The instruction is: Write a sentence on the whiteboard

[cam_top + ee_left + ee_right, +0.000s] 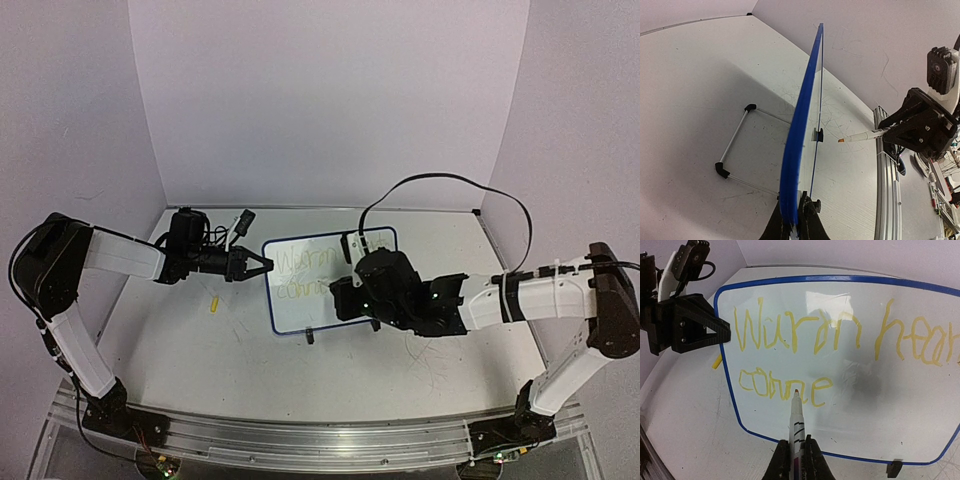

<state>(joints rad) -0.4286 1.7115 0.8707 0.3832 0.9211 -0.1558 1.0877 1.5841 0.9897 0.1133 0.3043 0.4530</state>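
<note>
**Board Braced on One Side, Pen Poised on the Other**

At the left of the overhead view, the left end effector (262, 265) was clenched on the left edge of the whiteboard (320, 312). Its own camera showed the fingers (807, 222) pinching the blue frame edge-on. To my eye that grip was there to brace the board, which stood tilted on a thin wire stand (735, 150) and small black feet (310, 337). A pressing pen would likely push so light a prop backward.

Just below that end effector, a small yellow piece (213, 303) lay on the counter (200, 370). It was probably the marker's cap, left out of the way.

The whiteboard itself stood at the middle of the counter, its face turned toward the right arm. The sentence (805, 335) ran across it in pale yellow, two words along the top line and one beneath at the lower left. I could not read the words with confidence.

Right of centre, the right end effector (792, 455) was closed around the marker (797, 420), holding it lengthwise so the tip pointed straight at the board. From the wrist view the tip sat over the lower word. From the left arm's view the tip looked to be just off the surface, not touching. I judged the writing to be still under way, with the pen lifted clear so that it would not smear the strokes.
</note>
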